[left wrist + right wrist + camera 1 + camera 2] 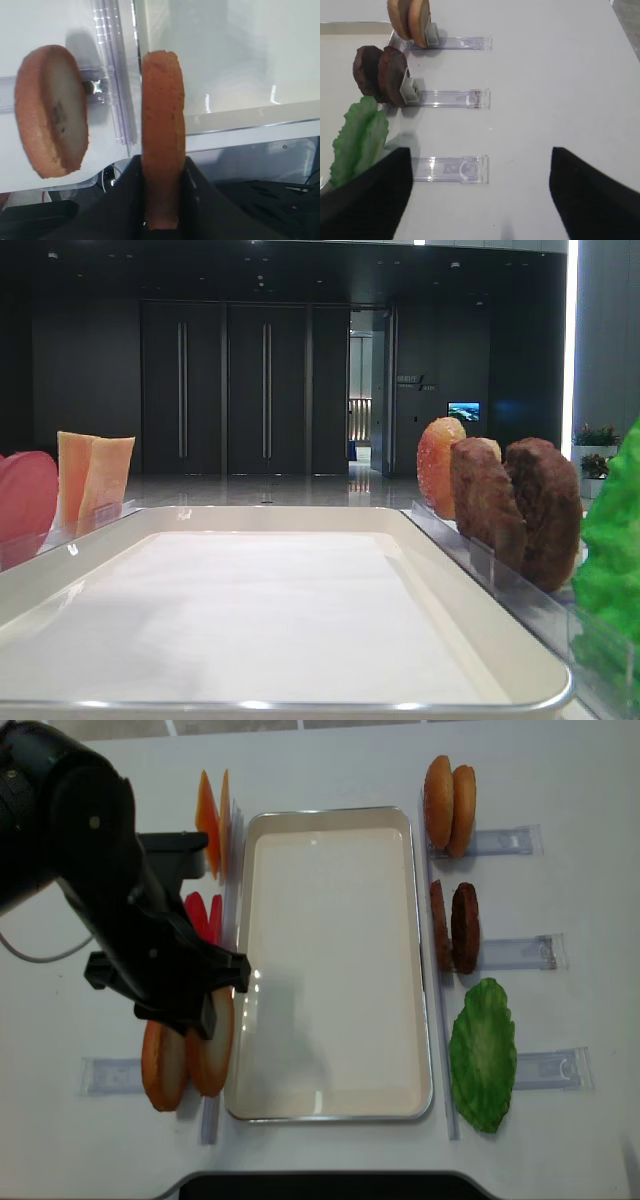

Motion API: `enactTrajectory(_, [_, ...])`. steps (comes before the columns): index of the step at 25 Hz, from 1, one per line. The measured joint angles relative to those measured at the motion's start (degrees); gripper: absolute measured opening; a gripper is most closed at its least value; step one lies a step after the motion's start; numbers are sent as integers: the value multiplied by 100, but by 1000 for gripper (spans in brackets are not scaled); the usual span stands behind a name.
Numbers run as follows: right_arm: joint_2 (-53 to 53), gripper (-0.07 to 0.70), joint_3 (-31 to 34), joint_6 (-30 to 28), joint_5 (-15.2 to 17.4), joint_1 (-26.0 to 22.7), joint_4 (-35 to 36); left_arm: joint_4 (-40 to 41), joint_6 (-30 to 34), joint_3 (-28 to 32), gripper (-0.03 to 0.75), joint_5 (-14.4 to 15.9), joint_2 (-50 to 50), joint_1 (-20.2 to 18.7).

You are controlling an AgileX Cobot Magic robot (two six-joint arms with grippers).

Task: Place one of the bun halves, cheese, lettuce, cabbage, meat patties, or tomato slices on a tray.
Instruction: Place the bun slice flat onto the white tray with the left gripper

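Note:
My left gripper [162, 167] is shut on a golden-orange bun half [162, 125], held on edge over the near-left rim of the cream-white tray [330, 1105]. From above, the held bun half [218, 1042] hangs beside a second one [160, 1068] still in its rack. Cheese [207, 808] and tomato slices [204, 915] stand left of the tray. More bun halves [448, 804], meat patties [455, 926] and green lettuce [483, 1055] stand to its right; I cannot tell cabbage apart from it. My right gripper [480, 195] hangs open over bare table.
Clear plastic racks [447, 169] lie on the white table on both sides of the tray. The left arm's black body [90, 870] covers the table left of the tray. The table's near edge [320, 1182] runs just below the tray.

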Motion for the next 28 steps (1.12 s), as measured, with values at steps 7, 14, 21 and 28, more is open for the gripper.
enactTrajectory(7, [0, 538, 0, 0, 0, 0, 0, -394, 392, 0, 139, -373, 0, 0])
enactTrajectory(14, [0, 538, 0, 0, 0, 0, 0, -1363, 1120, 0, 139, -1124, 0, 0])
enactTrajectory(21, [0, 538, 0, 0, 0, 0, 0, -2406, 2176, 382, 139, -1836, 145, 169])
enactTrajectory(28, [0, 538, 0, 0, 0, 0, 0, -3559, 3474, 692, 139, -2455, 653, 422])
